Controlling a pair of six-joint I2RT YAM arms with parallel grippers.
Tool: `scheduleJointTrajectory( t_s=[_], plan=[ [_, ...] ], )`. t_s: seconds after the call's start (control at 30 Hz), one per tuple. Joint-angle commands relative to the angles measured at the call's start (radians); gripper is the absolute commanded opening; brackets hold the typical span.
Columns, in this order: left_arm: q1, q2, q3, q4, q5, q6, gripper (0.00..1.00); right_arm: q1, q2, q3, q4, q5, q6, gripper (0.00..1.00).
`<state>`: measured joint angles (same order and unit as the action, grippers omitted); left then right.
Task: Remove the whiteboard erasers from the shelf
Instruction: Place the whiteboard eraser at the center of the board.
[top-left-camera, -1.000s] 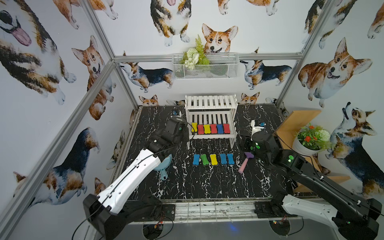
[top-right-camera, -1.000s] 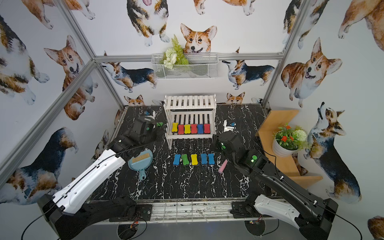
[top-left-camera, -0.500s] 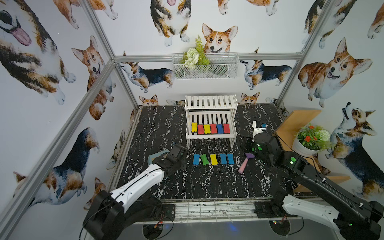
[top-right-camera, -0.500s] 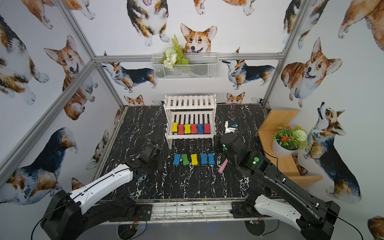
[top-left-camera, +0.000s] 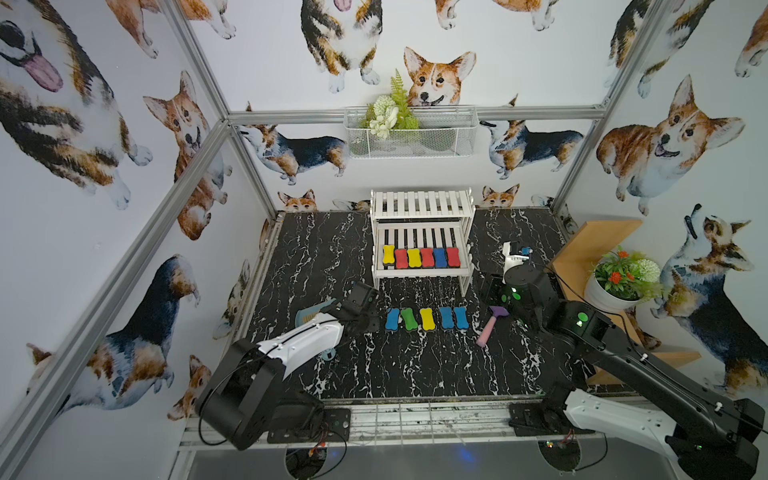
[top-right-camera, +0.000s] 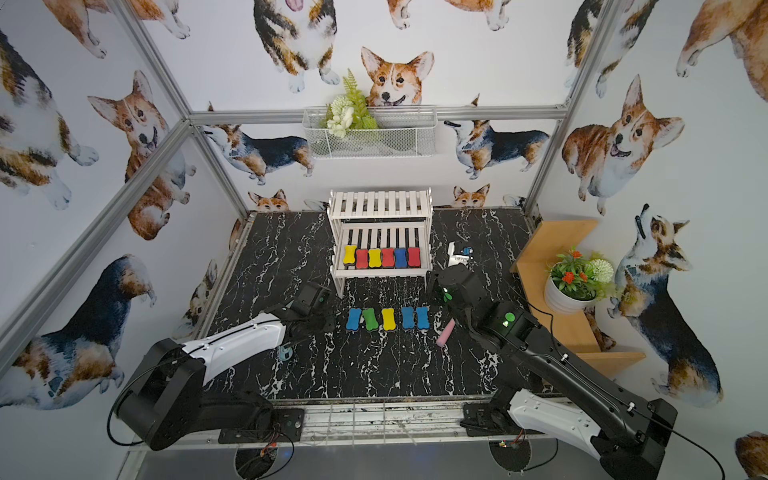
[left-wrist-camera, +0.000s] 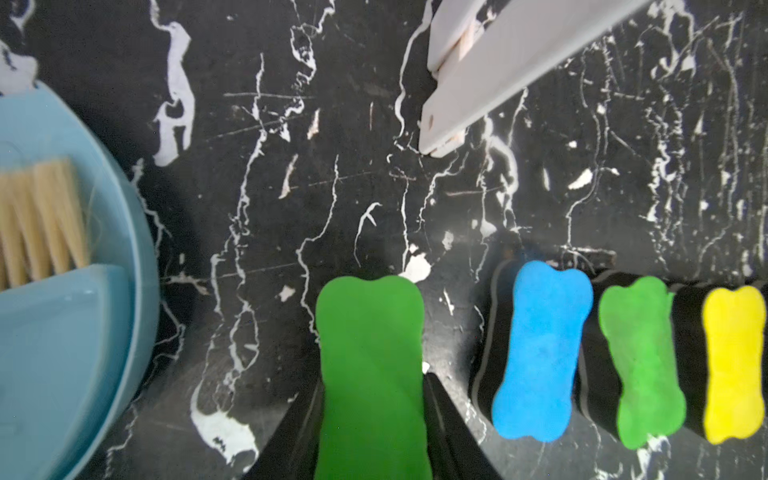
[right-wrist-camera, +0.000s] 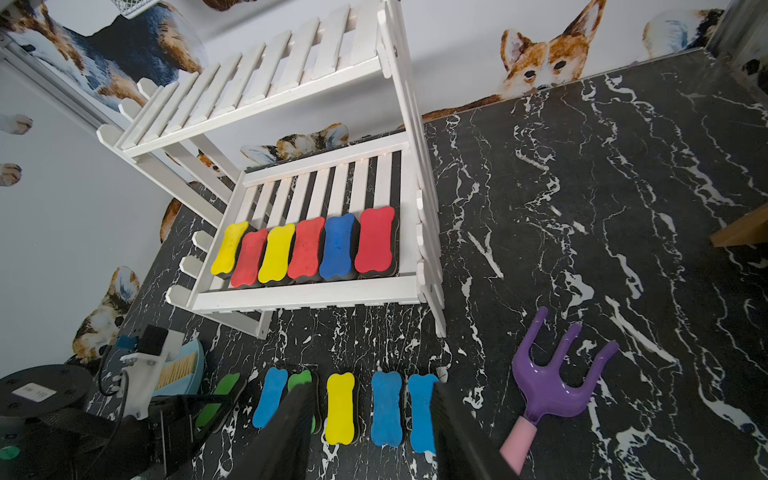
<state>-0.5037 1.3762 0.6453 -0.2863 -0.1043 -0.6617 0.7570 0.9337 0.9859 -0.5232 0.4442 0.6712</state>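
Task status: roughly half complete. The shelf (top-left-camera: 422, 272) stands at the far centre of the table (top-left-camera: 415, 374). Its upper tier is bare, and six erasers (top-left-camera: 420, 257) lie side by side on its lower tier. A row of five erasers (top-left-camera: 427, 318) lies on the table, just near of the shelf. The left gripper (left-wrist-camera: 372, 386) is clenched on a green eraser (left-wrist-camera: 370, 332), held low just left of that row. You cannot tell whether it touches the table. The right gripper (right-wrist-camera: 372, 399) is spread and empty, near the shelf's right front leg. You have the green eraser to set down, then six to remove.
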Motion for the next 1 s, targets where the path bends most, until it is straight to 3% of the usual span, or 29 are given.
scheduleJointTrajectory(
  t_s=[0.0, 0.3, 0.97],
  plan=[
    [0.001, 0.035, 0.017, 0.035, -0.001, -0.009, 0.32, -0.001, 0.001, -0.004, 0.019, 0.006, 0.005, 0.52],
    [0.001, 0.114, 0.038, 0.042, 0.001, -0.009, 0.33, -0.001, 0.004, -0.005, 0.02, 0.001, 0.006, 0.52],
    [-0.017, -0.001, 0.051, -0.048, -0.016, -0.018, 0.59, 0.0, 0.013, -0.005, 0.023, -0.016, 0.024, 0.55]
  ],
)
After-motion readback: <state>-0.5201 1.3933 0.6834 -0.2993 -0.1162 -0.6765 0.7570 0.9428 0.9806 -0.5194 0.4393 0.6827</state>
